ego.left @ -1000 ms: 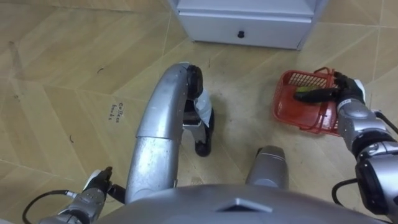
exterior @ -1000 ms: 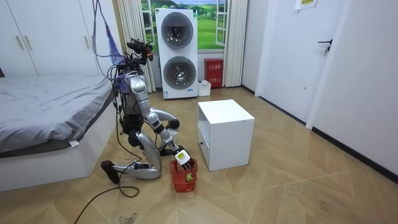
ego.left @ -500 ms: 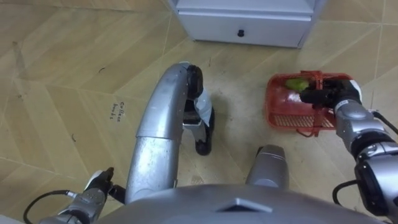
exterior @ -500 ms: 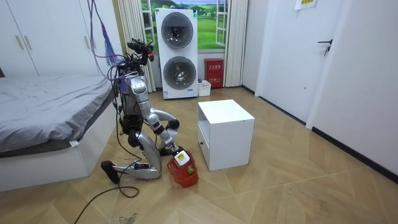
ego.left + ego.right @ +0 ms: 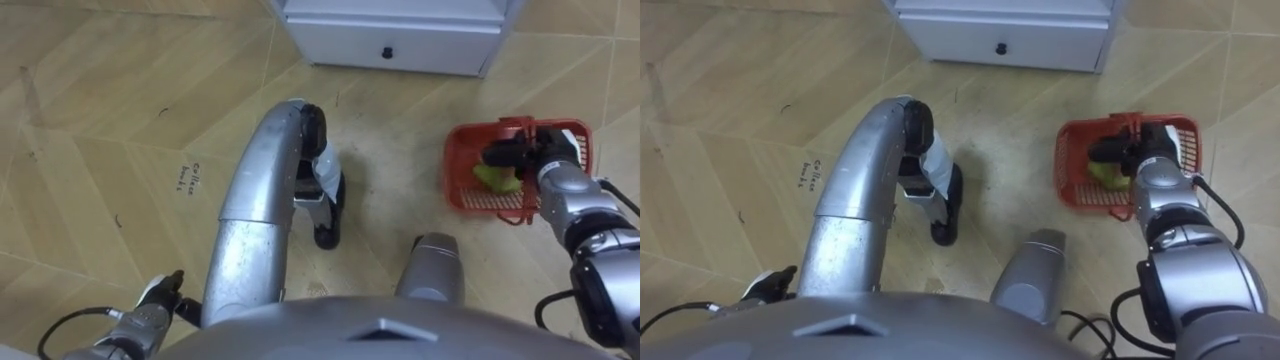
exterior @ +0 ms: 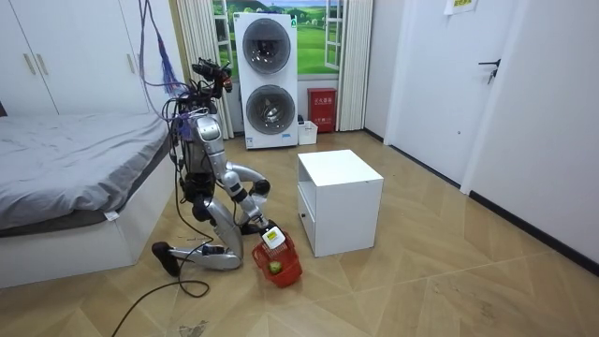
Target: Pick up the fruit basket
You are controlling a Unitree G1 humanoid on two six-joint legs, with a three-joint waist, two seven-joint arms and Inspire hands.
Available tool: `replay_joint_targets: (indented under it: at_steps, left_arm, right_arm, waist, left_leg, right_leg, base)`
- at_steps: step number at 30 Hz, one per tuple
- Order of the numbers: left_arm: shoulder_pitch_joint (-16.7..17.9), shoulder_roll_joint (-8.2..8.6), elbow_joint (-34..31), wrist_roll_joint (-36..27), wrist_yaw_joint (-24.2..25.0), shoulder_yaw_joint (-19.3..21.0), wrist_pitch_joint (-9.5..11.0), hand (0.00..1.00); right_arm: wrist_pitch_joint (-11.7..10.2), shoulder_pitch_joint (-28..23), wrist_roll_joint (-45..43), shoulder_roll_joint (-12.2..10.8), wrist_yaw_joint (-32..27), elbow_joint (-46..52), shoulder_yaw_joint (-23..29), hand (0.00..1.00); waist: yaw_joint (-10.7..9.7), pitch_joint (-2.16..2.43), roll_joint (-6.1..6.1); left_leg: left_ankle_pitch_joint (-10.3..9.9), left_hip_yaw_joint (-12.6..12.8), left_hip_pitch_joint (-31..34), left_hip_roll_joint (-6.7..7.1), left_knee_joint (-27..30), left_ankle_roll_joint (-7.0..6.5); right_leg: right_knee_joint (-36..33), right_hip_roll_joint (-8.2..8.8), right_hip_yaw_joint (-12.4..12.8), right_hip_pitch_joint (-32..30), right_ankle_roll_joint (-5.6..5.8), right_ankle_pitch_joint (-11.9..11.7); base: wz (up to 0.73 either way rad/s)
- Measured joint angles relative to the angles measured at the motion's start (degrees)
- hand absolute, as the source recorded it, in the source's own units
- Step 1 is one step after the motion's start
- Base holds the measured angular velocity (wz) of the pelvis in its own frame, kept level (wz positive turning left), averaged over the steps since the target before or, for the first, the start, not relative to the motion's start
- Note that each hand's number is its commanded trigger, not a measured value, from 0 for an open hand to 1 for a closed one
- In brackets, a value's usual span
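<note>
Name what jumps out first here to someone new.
The red basket by the robot's right knee, with the right hand curled round its handle and a green fruit inside. Next, the white cabinet just ahead, its drawer shut. The left hand hangs at lower left.

Basket point(image 5: 458, 168) farther right (fruit point(image 5: 495, 179) lower)

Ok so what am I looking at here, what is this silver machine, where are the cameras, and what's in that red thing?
It is a humanoid robot, kneeling on a wooden floor between a bed and a white cabinet. Two pictures come from cameras in its head, looking down over its own body; the third comes from a camera standing in the room. Its right hand is curled round the handle of a red basket that holds a green fruit. Its left hand shows low at its left side.
</note>
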State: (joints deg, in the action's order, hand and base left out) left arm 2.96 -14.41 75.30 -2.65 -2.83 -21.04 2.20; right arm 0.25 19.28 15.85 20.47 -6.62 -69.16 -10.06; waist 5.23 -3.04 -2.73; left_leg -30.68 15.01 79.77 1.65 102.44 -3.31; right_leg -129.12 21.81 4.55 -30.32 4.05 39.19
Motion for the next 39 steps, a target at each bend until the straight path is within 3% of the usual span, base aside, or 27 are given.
replay_joint_targets:
  at_steps: [10,13,17,19,25,31,33,36,37,39]
  left_arm:
    - [-2.0,1.3,0.0,-0.2,0.0,0.1,-0.5,0.0]
    - [-2.8,1.41,0.0,-0.1,0.0,0.4,-0.6,0.0]
    - [-3.4,1.54,0.1,-0.1,0.1,0.4,-0.5,0.0]
    - [-4.4,1.57,0.1,-0.1,0.1,0.4,-0.5,0.0]
    - [-6.7,1.92,0.0,-0.1,-0.4,0.8,-0.1,0.0]
    - [-10.4,1.74,0.1,-0.2,-1.0,3.2,-0.3,0.0]
    - [-11.7,1.62,0.2,-0.1,-1.6,4.2,-0.1,0.0]
    - [-12.1,1.57,0.1,-0.1,-1.7,6.0,-0.2,0.0]
    - [-12.1,1.62,0.1,-0.1,-1.7,6.4,-0.2,0.0]
    - [-10.6,1.73,0.0,-0.1,-1.7,6.9,-0.4,0.0]
  right_arm:
    - [0.0,-0.1,1.8,-0.4,1.0,-0.2,-2.2,1.0]
    - [0.0,-0.1,1.5,-0.7,1.7,-0.3,-2.3,1.0]
    - [0.1,0.0,1.4,-1.5,1.8,0.5,-3.4,1.0]
    - [0.2,-0.1,1.0,-2.2,1.6,0.9,-3.4,1.0]
    - [1.3,-0.1,-1.5,-2.3,1.7,5.9,-3.3,1.0]
    - [1.8,0.0,-4.5,-3.6,1.6,13.7,-3.3,1.0]
    - [1.8,0.3,-5.3,-3.8,1.5,15.3,-3.3,1.0]
    - [1.9,0.4,-7.0,-4.4,1.5,17.3,-3.3,1.0]
    - [1.9,0.4,-7.5,-4.5,1.5,18.0,-3.3,1.0]
    - [2.6,0.5,-7.8,-4.6,1.8,20.6,-3.8,1.0]
  waist:
    - [0.0,-0.46,-0.79]
    - [0.1,-0.45,-0.78]
    - [-0.1,-0.36,-0.62]
    - [-0.3,-0.42,-1.06]
    - [-0.4,-0.39,-1.1]
    - [-0.9,-0.42,-1.71]
    - [-0.7,-0.36,-2.12]
    - [-0.6,-0.3,-2.14]
    - [-0.5,-0.27,-2.18]
    - [0.1,0.02,-1.69]
  left_leg:
    - [0.2,-0.2,0.0,0.13,0.5,-0.3]
    - [0.2,-1.4,0.0,0.35,1.2,-0.29]
    - [-0.3,-4.3,0.0,1.68,2.8,0.61]
    - [-0.4,-4.7,-0.1,2.24,3.0,0.68]
    - [-1.2,-5.0,-0.8,2.35,4.6,-0.57]
    - [-2.2,-5.0,-1.9,3.47,5.3,-2.08]
    - [-2.4,-5.0,-1.9,3.53,5.1,-2.53]
    - [-2.5,-6.0,-3.3,2.82,2.0,-2.74]
    - [-2.5,-6.1,-3.7,2.61,0.9,-2.74]
    - [-2.3,-6.6,-7.0,1.12,-4.5,-3.12]
  right_leg:
    - [-0.3,-0.08,0.0,0.6,-0.03,0.0]
    - [-0.2,-1.12,-0.2,1.5,-0.09,0.0]
    - [-0.3,-3.02,-0.1,3.0,-0.14,0.1]
    - [-0.3,-3.01,-0.3,3.5,-0.15,0.1]
    - [-0.1,-3.25,-0.1,5.2,-0.18,0.1]
    - [2.1,-3.56,-0.9,8.1,-0.37,0.3]
    - [3.6,-4.71,0.2,8.3,0.32,1.1]
    - [9.0,-7.24,1.0,7.8,0.49,1.9]
    - [10.5,-7.4,1.2,7.4,0.49,1.9]
    - [19.5,-7.98,1.1,7.4,0.6,2.0]
  base:
    - [0.0]
    - [-0.04]
    - [-0.16]
    - [-0.04]
    - [-0.04]
    - [0.06]
    - [-0.03]
    - [-0.19]
    - [-0.41]
    - [-0.49]
